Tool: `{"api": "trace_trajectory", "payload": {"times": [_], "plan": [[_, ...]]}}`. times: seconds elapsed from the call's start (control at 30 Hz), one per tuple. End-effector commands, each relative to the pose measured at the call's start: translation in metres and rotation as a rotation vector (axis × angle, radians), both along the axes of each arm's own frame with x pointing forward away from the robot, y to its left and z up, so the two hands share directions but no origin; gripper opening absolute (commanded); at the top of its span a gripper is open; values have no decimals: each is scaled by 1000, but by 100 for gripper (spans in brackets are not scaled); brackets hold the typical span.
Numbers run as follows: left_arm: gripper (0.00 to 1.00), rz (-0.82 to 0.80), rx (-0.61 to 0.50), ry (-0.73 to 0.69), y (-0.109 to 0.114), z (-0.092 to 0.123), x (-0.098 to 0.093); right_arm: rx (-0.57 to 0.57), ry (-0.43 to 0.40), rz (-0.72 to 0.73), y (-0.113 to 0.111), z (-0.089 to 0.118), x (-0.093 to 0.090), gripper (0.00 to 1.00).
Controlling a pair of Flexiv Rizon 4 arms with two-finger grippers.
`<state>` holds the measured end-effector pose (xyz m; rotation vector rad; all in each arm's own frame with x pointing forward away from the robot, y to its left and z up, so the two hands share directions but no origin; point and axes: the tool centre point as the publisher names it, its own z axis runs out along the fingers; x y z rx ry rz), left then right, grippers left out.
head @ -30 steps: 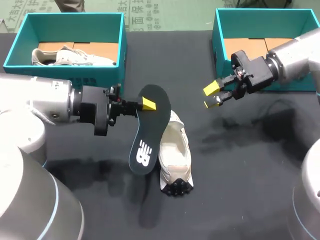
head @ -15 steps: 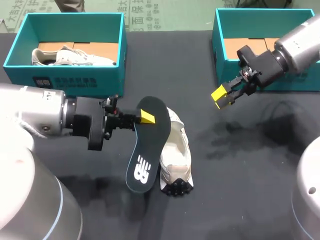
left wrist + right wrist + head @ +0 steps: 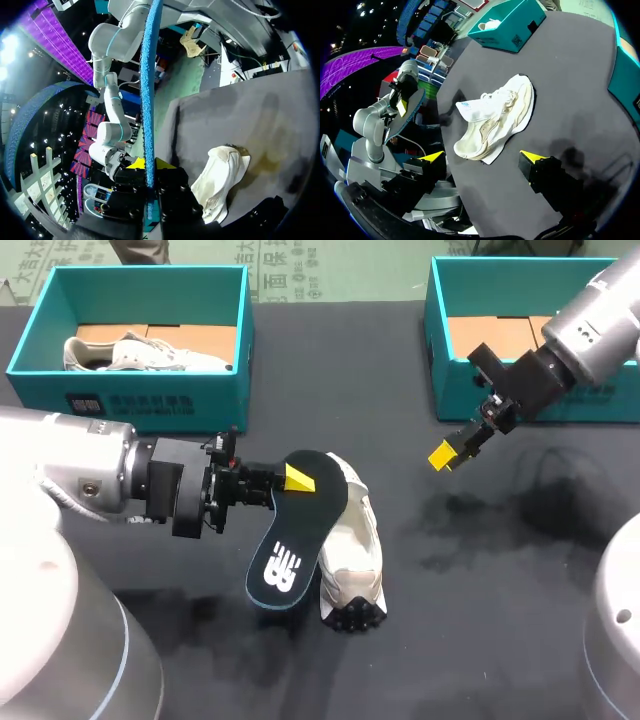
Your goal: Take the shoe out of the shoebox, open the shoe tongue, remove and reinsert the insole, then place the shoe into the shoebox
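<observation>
My left gripper point(image 3: 290, 478) is shut on the toe end of a black insole point(image 3: 293, 535) with a white logo, which slants down over the left side of the cream shoe point(image 3: 352, 540). The shoe lies on the black table with its heel toward the front edge. In the left wrist view the insole point(image 3: 149, 95) runs edge-on out from between the yellow tips of the left gripper point(image 3: 149, 164), and the shoe point(image 3: 220, 180) lies beside it. My right gripper point(image 3: 446, 453) hangs open and empty, right of the shoe and in front of the right shoebox point(image 3: 436, 350). In the right wrist view the shoe point(image 3: 495, 117) lies ahead of the right gripper point(image 3: 482, 157).
A teal shoebox point(image 3: 130, 400) at the back left holds another cream shoe point(image 3: 140, 352). The right shoebox shows only its cardboard floor. Bare black table point(image 3: 480, 620) stretches to the right of the shoe and in front of it.
The left gripper has risen slightly and tipped the insole steeper, its logo end sinking beside the shoe. The right arm has swung its gripper slightly right and down, turning it end-on.
</observation>
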<state>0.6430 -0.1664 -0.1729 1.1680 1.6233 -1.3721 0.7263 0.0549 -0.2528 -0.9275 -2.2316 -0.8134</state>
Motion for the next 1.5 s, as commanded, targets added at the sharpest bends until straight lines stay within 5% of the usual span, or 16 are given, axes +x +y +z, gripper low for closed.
{"api": "trace_trajectory", "payload": {"times": [0.03, 0.27, 0.67, 0.73, 1.07, 1.5], "plan": [[0, -19, 9, 41, -5, 4, -6, -30, -60, -31, -8, -3, -18, 100], [0, 6, 21, 217, -16, -13, -11, -91, -58, -37, -13, -22, -25, 100], [0, 13, 50, 200, -16, -15, -11, -91, -58, -37, -13, -22, -25, 100], [0, 36, -34, 341, -16, -23, -7, -128, -86, 6, -8, -29, -27, 100], [0, 60, -132, 574, -14, -46, -11, -211, -232, 97, 1, -60, -40, 100], [0, 47, -130, 585, -16, -46, -11, -231, -254, 124, 2, -67, -42, 100]]}}
